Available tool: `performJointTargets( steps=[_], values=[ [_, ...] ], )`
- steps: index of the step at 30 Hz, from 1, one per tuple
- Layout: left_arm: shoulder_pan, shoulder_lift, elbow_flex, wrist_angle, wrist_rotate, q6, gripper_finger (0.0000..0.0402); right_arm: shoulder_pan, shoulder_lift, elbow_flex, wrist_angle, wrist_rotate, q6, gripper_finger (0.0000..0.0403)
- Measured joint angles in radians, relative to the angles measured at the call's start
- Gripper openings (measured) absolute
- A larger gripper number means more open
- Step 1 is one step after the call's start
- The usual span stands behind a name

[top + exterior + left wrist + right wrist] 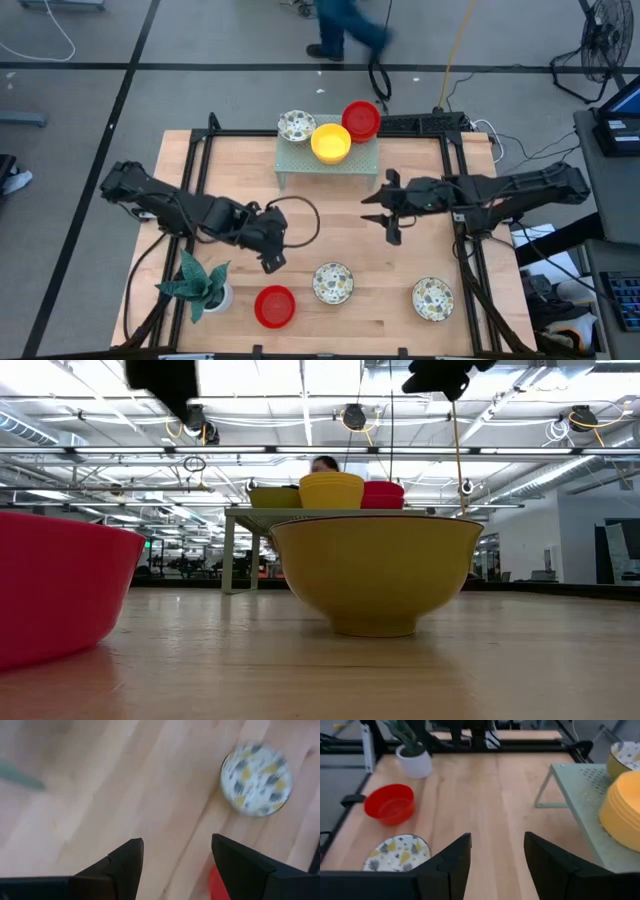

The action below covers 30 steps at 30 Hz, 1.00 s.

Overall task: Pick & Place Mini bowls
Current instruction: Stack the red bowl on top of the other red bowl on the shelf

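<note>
Mini bowls stand on the pale green rack: a speckled one, a stack of yellow ones and a stack of red ones. Near the table's near edge rest a red bowl and two speckled bowls. My left gripper hovers open left of the middle, above bare wood on the rack's side of the red bowl. My right gripper hangs open right of the rack, touching nothing; its wrist view shows the red bowl and a speckled bowl.
A green leafy plant in a white pot stands at the near left corner. Black frame bars run along the table's sides. A person walks past beyond the far edge. Bare wood lies in the middle between the rack and the near bowls.
</note>
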Motion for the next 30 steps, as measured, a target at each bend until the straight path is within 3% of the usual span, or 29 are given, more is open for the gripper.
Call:
performJointTargets(
  steps=[7, 12, 21, 30],
  values=[
    [-0.033, 0.001, -0.201, 0.11, 0.192, -0.129, 0.0239, 0.036, -0.049, -0.079, 0.109, 0.0, 0.0, 0.0171],
    [-0.056, 0.0, -0.347, 0.274, 0.288, -0.206, 0.0239, 0.044, -0.052, -0.101, 0.14, 0.0, 0.001, 0.0171],
    [-0.096, 0.0, -0.515, 0.505, 0.323, -0.322, 0.0239, 0.043, -0.052, -0.101, 0.15, 0.0, 0.001, 0.0171],
    [-0.139, 0.0, -0.532, 0.602, 0.301, -0.329, 0.0239, 0.043, -0.052, -0.101, 0.149, 0.0, 0.001, 0.0171]
  ],
)
